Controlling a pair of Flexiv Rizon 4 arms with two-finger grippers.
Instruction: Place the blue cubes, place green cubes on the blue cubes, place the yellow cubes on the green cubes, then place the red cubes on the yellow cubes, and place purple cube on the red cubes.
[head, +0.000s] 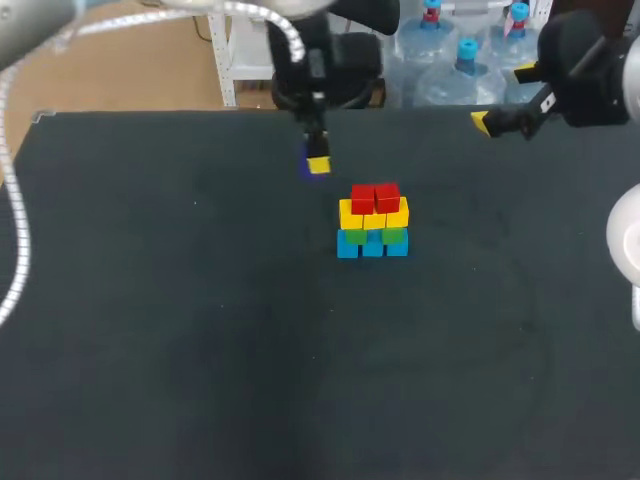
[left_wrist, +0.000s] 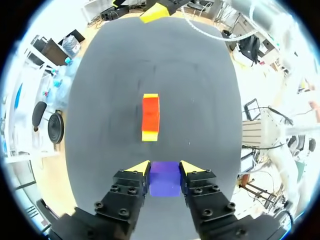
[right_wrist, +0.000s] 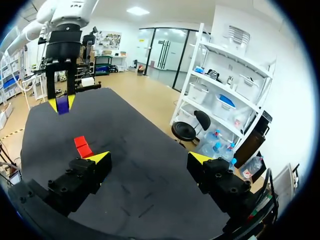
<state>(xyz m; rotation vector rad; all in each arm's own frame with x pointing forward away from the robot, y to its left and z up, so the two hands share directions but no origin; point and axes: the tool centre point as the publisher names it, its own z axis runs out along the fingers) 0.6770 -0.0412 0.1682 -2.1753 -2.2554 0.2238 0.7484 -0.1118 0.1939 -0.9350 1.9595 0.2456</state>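
A stack of cubes (head: 373, 222) stands mid-table: blue cubes (head: 372, 246) at the base, green cubes (head: 393, 237) on them, yellow cubes (head: 374, 215) above, two red cubes (head: 375, 196) on top. My left gripper (head: 316, 165) hangs above the table, left of and behind the stack, shut on the purple cube (left_wrist: 164, 178). In the left wrist view the stack's red top (left_wrist: 150, 114) lies ahead of the fingers. My right gripper (right_wrist: 149, 160) is open and empty at the table's far right (head: 500, 100); its view shows the purple cube (right_wrist: 62, 104) and the red cubes (right_wrist: 82, 146).
The dark table (head: 200, 330) holds nothing else.
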